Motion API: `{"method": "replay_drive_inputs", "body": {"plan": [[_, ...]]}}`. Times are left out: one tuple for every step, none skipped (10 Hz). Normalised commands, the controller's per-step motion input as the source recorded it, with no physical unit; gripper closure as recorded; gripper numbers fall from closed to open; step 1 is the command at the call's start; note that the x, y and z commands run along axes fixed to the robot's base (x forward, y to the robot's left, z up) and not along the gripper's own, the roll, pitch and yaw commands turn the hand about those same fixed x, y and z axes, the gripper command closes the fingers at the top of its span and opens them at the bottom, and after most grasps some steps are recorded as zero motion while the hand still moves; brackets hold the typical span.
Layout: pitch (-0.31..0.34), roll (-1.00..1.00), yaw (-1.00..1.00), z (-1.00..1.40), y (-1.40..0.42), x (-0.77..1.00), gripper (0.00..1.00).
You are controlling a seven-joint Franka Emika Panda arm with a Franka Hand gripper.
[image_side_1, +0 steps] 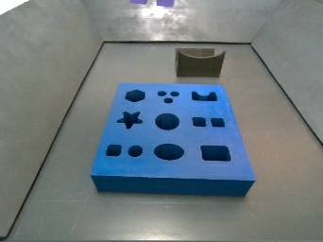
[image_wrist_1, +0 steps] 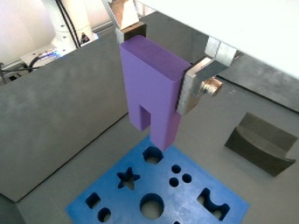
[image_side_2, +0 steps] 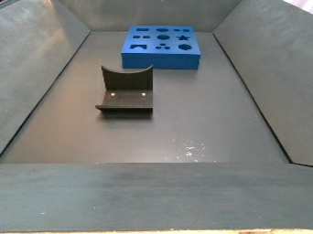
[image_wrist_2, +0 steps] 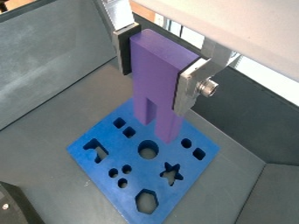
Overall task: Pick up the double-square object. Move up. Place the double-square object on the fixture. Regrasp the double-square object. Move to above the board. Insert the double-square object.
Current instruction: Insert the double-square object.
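My gripper [image_wrist_1: 163,66] is shut on the upper part of the lilac double-square object [image_wrist_1: 152,92] and holds it upright, with the two prongs pointing down. It hangs well above the blue board [image_wrist_1: 198,179]. Both wrist views show this: gripper [image_wrist_2: 160,68], object [image_wrist_2: 158,92], board [image_wrist_2: 187,184]. In a side view only the prong tips [image_side_1: 158,4] show, at the frame's edge above the far end of the board [image_side_1: 145,135]. The dark fixture [image_side_1: 198,63] stands empty beyond the board. It also shows in a side view [image_side_2: 126,91] and in a wrist view [image_wrist_1: 263,144].
Grey walls enclose the floor on all sides. The board [image_side_2: 159,60] lies at one end of the bin and the fixture a short way from it. The board has star, circle, square and hexagon cut-outs.
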Motion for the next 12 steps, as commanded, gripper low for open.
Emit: {"method": "replay_drive_inputs", "body": {"plan": [[-0.003, 0.00, -0.02, -0.22, 0.00, 0.21, 1.00], [0.000, -0.02, 0.00, -0.24, 0.00, 0.45, 1.00], [0.000, -0.03, 0.00, -0.25, 0.00, 0.54, 1.00], [-0.060, -0.04, 0.00, -0.27, 0.00, 0.55, 1.00], [-0.086, -0.04, 0.00, -0.27, 0.00, 0.55, 1.00], [-0.103, -0.03, 0.00, -0.28, 0.00, 0.51, 1.00], [-0.200, -0.05, 0.00, -0.29, 0.00, 0.44, 1.00], [-0.257, -0.04, 0.00, -0.33, 0.00, 0.42, 1.00], [-0.237, -0.03, 0.00, -0.34, 0.00, 0.48, 1.00], [-0.211, 0.00, 0.00, -0.38, -0.01, 0.53, 1.00], [-0.191, 0.00, 0.00, -0.43, -0.05, 0.50, 1.00], [-0.146, 0.08, 0.00, -0.48, -0.15, 0.43, 1.00]]}}
